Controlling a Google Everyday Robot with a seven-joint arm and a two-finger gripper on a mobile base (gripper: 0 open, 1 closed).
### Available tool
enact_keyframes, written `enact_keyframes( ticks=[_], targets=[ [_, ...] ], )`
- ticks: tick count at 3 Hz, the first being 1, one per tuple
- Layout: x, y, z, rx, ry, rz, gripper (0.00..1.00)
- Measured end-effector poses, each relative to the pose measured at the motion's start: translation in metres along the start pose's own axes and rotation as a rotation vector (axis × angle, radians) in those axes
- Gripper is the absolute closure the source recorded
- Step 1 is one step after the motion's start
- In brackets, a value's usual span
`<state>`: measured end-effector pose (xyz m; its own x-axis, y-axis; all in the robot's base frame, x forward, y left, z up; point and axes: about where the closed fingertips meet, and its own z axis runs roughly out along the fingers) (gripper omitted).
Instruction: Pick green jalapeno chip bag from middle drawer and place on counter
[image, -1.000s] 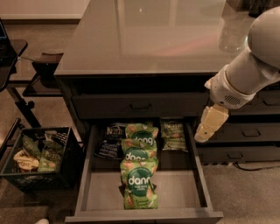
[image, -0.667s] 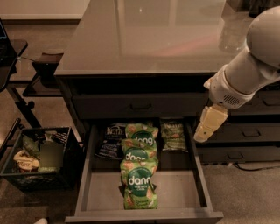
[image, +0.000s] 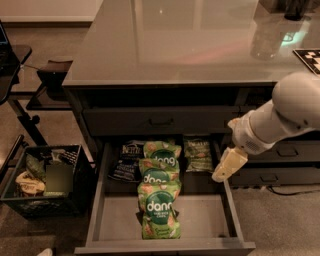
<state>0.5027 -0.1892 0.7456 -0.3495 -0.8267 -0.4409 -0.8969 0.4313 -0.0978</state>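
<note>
Arm (image: 295, 107): dropped since the earlier frame; hand (image: 223, 172) now lower, at the drawer's right wall.
surface (image: 175, 45): glossy grey-brown rectangle, light reflections.
middle drawer (image: 200, 215): pulled out; shallow dark-grey box, plain floor.
hand: cream, tapered, just right of the bag; grip state cannot tell.
green jalapeno chip bag (image: 198, 154): small, dull green, crinkly, pale patch; flat at the drawer's back right, beside the dang bags (image: 160, 200); long axis front-to-back.
</note>
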Motion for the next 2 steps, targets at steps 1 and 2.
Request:
enact_keyframes(
  ticks=[1, 2],
  targets=[
    [0.014, -0.009, 0.042, 0.013, -0.055, 0.015, 0.0],
    [0.022, -0.038, 0.099, 0.046, -0.126, 0.005, 0.0]
  ],
)
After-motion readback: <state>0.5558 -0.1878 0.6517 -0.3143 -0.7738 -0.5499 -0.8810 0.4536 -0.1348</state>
